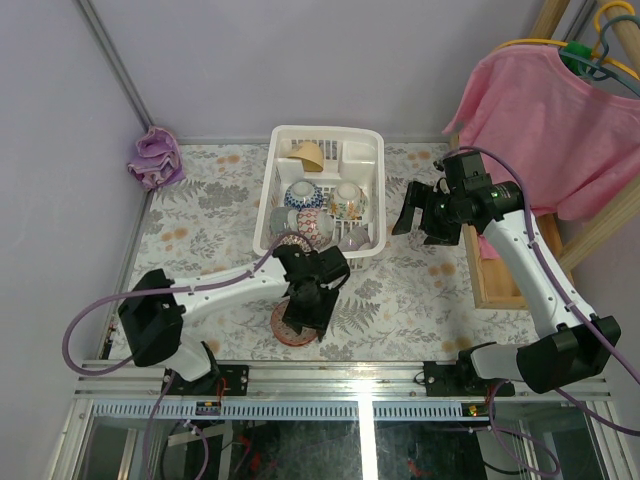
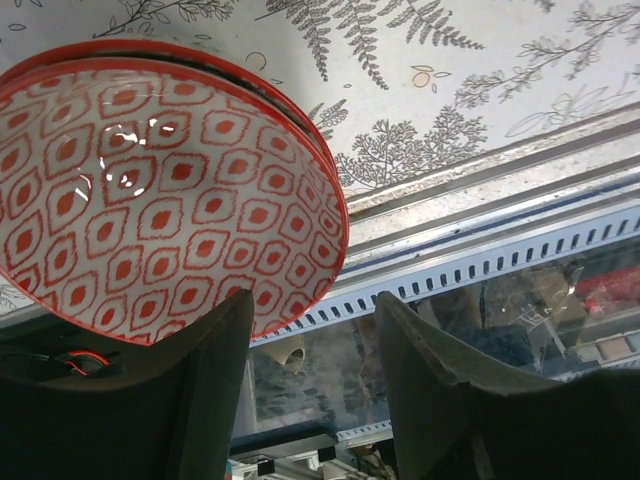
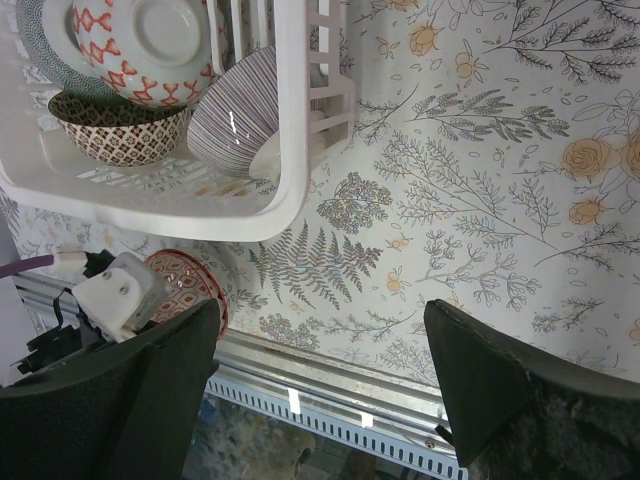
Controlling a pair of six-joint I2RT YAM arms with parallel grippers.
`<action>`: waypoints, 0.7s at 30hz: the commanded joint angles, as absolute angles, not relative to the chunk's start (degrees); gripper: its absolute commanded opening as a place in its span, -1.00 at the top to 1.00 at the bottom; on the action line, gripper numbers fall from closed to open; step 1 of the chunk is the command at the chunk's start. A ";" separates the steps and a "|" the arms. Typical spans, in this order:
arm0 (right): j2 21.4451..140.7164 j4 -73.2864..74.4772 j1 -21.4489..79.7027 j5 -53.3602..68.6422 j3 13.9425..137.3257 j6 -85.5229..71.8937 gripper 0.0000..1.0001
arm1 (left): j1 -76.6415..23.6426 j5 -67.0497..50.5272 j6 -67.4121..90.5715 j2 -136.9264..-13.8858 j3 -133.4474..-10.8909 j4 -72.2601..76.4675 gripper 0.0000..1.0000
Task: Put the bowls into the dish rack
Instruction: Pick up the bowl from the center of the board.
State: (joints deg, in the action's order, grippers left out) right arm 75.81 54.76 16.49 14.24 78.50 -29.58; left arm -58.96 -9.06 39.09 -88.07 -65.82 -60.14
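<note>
- The left gripper [image 2: 312,305] is half spread and pinches nothing. The red bowl [image 2: 150,190] lies just ahead of its fingertips, rim edging into the gap.
- Closing here would catch only the rim, and so shallow a pinch could slip or tip the bowl toward the table edge [image 2: 480,190] beside it.
- The dish rack [image 1: 275,180] beyond is crowded with bowls [image 1: 302,195], so a knock seems likely.
- The right gripper [image 3: 320,312] is spread wide and empty.
</note>
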 commanded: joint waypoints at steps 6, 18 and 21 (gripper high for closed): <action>74.62 54.93 16.08 15.64 78.78 -29.40 -0.81 | -59.78 -9.38 35.65 -92.45 -65.17 -57.79 -0.01; 74.88 54.78 16.09 15.67 78.43 -29.14 -0.81 | -59.79 -7.78 36.15 -92.75 -64.59 -57.19 0.41; 74.88 54.78 16.10 15.64 78.28 -28.92 -0.81 | -59.79 -7.82 37.09 -91.96 -66.23 -58.13 0.53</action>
State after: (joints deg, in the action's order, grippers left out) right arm 75.81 54.74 16.49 14.24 78.46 -29.56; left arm -59.59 -8.80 36.53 -93.06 -64.42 -57.95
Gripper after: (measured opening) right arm 0.906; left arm 0.277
